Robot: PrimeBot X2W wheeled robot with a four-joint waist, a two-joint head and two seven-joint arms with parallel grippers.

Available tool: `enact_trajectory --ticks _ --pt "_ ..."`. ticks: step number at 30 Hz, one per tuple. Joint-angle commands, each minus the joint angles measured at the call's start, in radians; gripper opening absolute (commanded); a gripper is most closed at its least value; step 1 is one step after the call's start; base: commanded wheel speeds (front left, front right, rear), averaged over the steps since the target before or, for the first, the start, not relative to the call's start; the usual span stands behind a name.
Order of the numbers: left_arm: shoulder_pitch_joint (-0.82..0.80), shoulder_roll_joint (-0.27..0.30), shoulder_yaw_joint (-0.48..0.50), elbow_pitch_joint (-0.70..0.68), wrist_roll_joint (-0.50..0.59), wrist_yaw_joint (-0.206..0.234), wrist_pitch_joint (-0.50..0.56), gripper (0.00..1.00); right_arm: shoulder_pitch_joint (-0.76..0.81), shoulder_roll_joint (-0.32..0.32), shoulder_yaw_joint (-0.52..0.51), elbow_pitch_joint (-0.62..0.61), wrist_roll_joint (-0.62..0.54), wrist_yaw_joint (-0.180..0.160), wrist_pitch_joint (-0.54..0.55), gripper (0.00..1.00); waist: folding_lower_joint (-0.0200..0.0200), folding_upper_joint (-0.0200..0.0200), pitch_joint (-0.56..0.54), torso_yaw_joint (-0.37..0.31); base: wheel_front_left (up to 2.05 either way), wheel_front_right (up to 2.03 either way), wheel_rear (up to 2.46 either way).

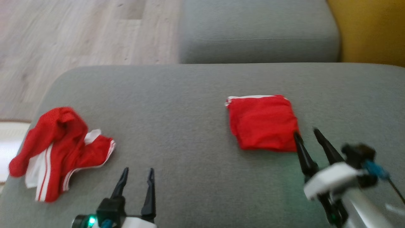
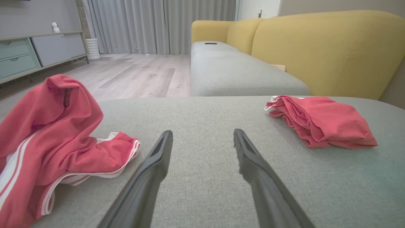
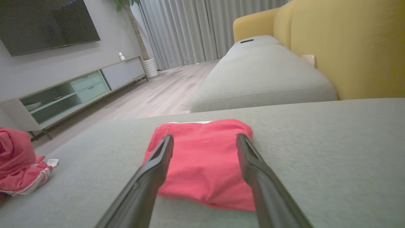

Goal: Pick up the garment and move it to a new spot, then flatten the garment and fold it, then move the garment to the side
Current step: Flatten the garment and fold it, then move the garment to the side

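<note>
A folded red garment lies as a neat square on the grey cushion, right of centre; it also appears as a folded red garment in the left wrist view and as the same folded piece in the right wrist view. My right gripper is open, its fingertips at the folded garment's near right corner, nothing held. A crumpled red garment with white stripes lies at the cushion's left edge, seen too as a crumpled heap. My left gripper is open and empty, just right of that heap.
A second grey sofa seat lies beyond the cushion, with a yellow backrest at the right. Wooden floor is off the cushion's far left. A low media cabinet and curtains stand across the room.
</note>
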Motion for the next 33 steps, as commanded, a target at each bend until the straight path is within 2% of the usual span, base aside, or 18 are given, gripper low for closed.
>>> enact_trajectory --ticks 1,7,13,33 --pt "-0.021 -0.007 0.039 -0.036 -0.005 0.008 -0.008 1.00 -0.001 0.000 0.007 -0.033 -0.016 0.008 -0.013 1.00 0.0000 0.0000 -0.008 -0.018 0.00 0.00 0.00" --pt "-0.004 -0.008 0.062 -0.055 -0.013 0.013 -0.008 1.00 0.175 0.041 -0.180 -0.212 -0.225 0.008 -0.014 1.00 0.0000 0.0000 -0.021 -0.058 0.00 0.00 0.00" --pt "0.016 -0.009 0.083 -0.062 0.007 0.017 -0.008 1.00 0.295 0.099 -0.255 -0.309 -0.322 0.008 -0.014 1.00 0.0000 0.0000 -0.032 -0.078 0.00 0.00 0.00" --pt "0.046 -0.010 0.114 -0.016 0.019 0.002 -0.008 1.00 0.335 0.126 -0.222 -0.301 -0.363 0.008 -0.014 1.00 0.0000 0.0000 -0.070 -0.090 0.00 0.00 0.00"
